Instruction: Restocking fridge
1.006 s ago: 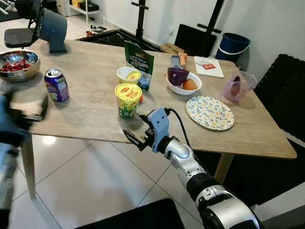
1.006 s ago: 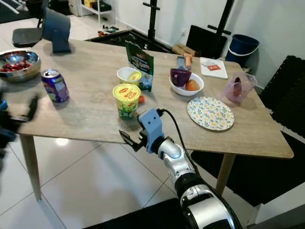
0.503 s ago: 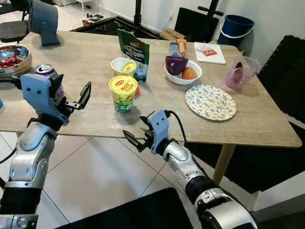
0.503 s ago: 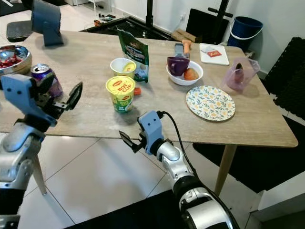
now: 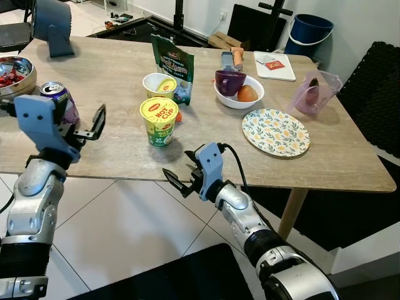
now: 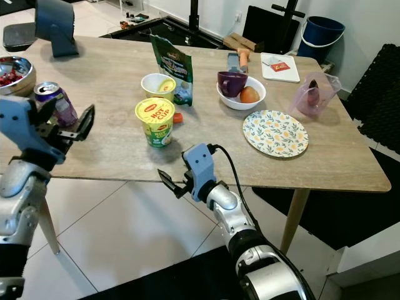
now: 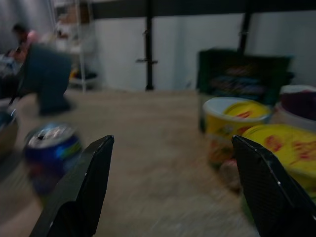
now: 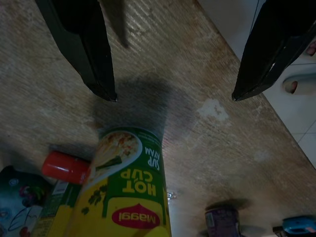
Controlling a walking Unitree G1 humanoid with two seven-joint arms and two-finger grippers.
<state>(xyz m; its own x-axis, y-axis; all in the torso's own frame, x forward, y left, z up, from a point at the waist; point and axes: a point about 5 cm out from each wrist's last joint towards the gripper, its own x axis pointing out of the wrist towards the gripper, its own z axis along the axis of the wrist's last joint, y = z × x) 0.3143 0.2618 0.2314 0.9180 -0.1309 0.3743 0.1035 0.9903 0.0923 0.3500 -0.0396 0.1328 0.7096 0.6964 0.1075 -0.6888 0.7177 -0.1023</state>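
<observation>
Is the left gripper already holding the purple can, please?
No, the open left gripper is beside the can, holding nothing.

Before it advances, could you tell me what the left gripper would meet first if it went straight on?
Probably nothing soon: the open left gripper points between the can and the noodle cups, over bare table. Depth is unclear.

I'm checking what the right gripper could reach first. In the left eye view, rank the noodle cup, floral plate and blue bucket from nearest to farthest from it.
From the right gripper, open at the table's near edge:
1. Noodle cup, just beyond it on the table.
2. Floral plate, farther off to the robot's right.
3. Blue bucket, on the floor past the far right corner.
</observation>
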